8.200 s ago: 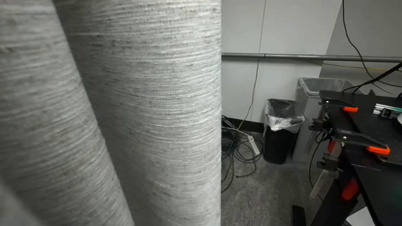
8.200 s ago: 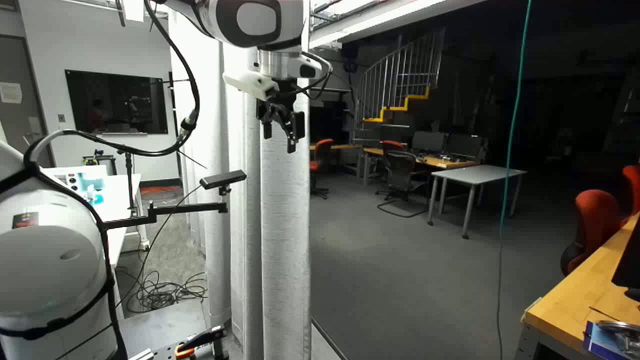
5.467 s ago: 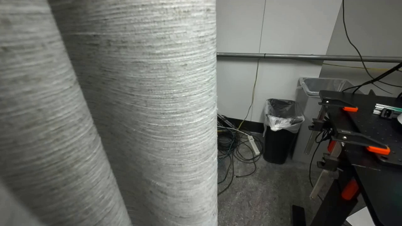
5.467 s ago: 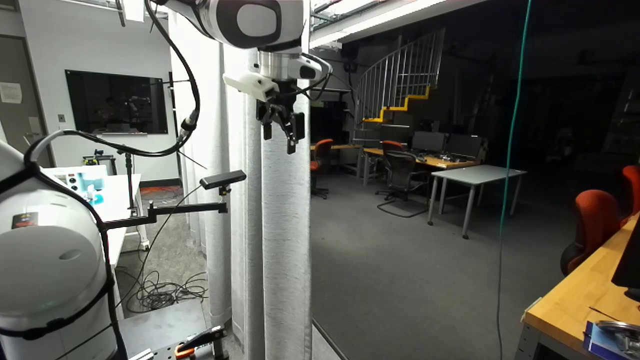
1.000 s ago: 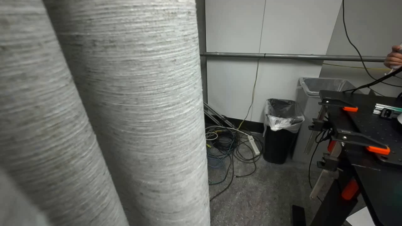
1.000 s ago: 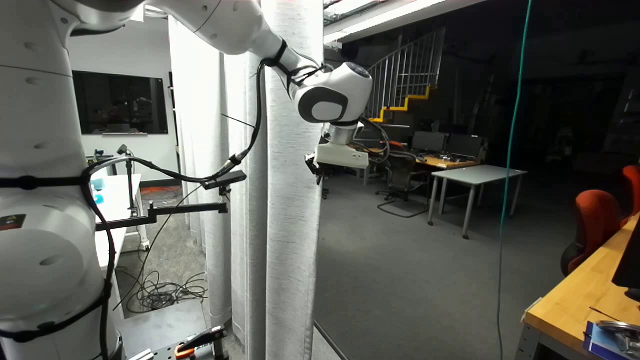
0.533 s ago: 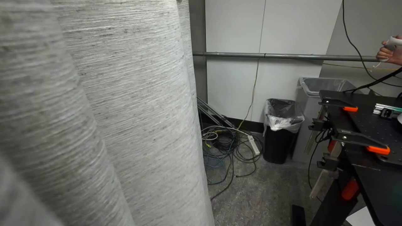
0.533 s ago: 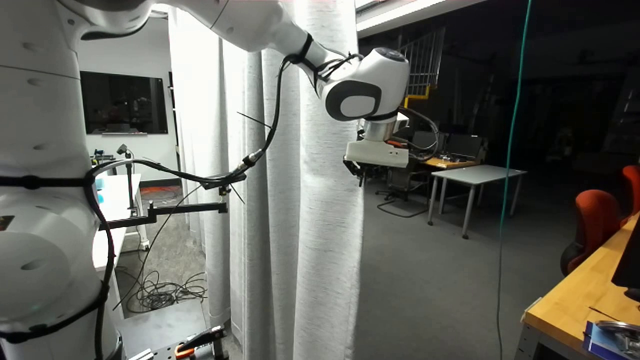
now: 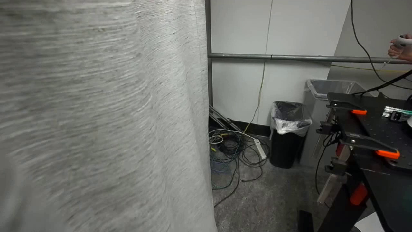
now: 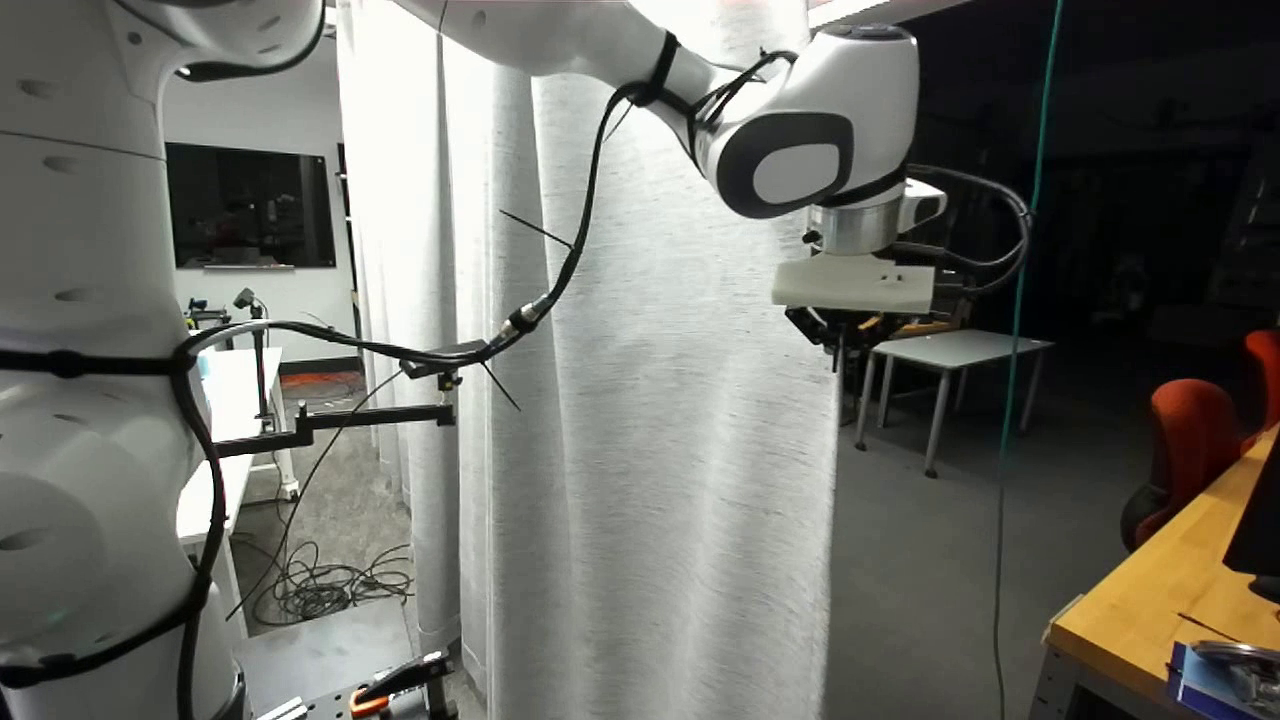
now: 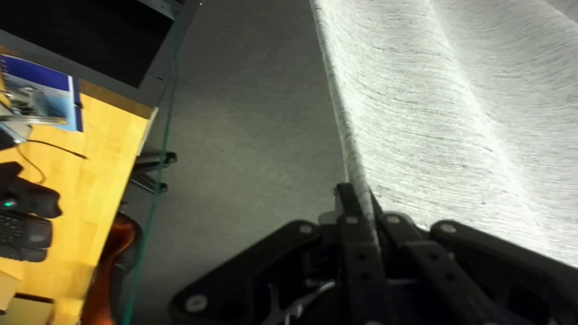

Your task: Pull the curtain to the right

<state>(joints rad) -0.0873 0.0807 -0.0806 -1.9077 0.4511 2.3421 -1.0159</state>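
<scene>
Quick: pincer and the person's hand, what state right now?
Pincer: closed, holding the curtain by its edge.
Person's hand: holding a white object, partly out of view.

Place: robotics lab, part office
Arm [image 10: 90,250]: robot, white, cables [image 10: 527,316] strapped along it
Camera [image 10: 422,367]: on black bracket [image 10: 400,414] by arm
Bench [image 9: 386,133]: black, hole-dotted top, 2 orange-tipped clamps [image 9: 370,142] on edge
Floor [image 9: 264,199]: cable coil [image 9: 231,145], power strip [image 9: 260,149], 2 lined bins [image 9: 285,149]
Desk [image 10: 1150,600]: wood, keyboard [image 11: 10,228] on it in wrist view, red office chair [image 10: 1190,440] beside
</scene>
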